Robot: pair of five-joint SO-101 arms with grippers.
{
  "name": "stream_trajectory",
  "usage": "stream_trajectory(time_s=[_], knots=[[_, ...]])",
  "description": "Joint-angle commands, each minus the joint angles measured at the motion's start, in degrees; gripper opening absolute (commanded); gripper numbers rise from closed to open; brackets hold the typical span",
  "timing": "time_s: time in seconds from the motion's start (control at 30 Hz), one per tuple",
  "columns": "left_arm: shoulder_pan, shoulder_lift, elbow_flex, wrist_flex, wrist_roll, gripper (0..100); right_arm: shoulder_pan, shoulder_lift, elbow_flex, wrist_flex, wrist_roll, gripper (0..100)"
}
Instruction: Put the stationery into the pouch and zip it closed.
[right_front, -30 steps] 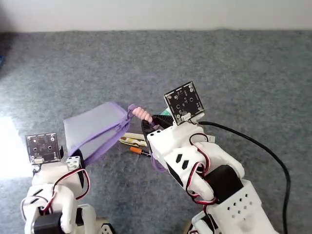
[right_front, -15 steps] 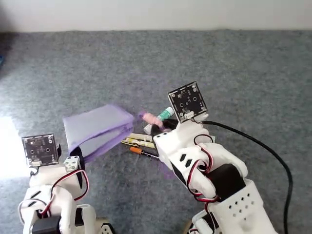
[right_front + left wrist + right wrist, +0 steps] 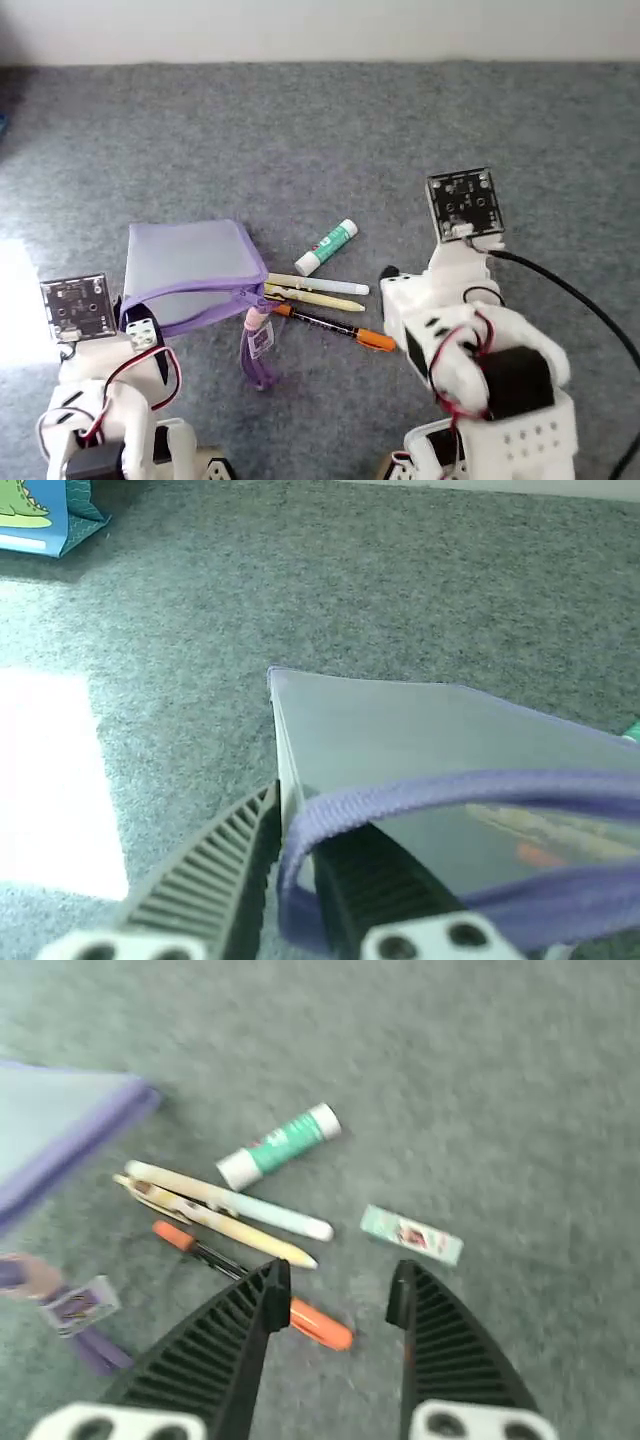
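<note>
The left pincer (image 3: 290, 880) seems to pinch the rim of the translucent purple zip pouch (image 3: 185, 265) near the grey table's (image 3: 450, 120) front-left. The right pincer (image 3: 335, 1285) gapes wide over loose pens (image 3: 318, 286) and a green-and-white glue stick (image 3: 326, 247).

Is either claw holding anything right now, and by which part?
The left claw grips the pouch by its purple edge band. The right claw is open, empty.

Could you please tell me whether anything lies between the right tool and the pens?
Nothing visible does. The right tool hangs open above the orange pen, and the yellow pen lies just beyond it, with no object in the gap.
</note>
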Motion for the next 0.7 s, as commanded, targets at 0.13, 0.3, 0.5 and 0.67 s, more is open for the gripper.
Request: stream_trajectory(time_s=[0.13, 0.3, 0.5, 0.67], knots=[[0.18, 0.53, -8.84, 0.79, 3.87, 1, 4.00, 12.88, 0.00, -0.04, 8.35, 14.3], [0.09, 0.53, -9.10, 3.16, 3.87, 1, 5.41, 21.32, 0.00, -2.51, 20.92, 14.3], [-0.18, 0.53, -8.57, 2.73, 3.87, 1, 7.34, 33.98, 0.00, -10.86, 34.11, 17.1], [-0.26, 0.18, -6.29, 3.16, 3.87, 1, 7.25, 42.15, 0.00, -14.64, 38.24, 33.6]])
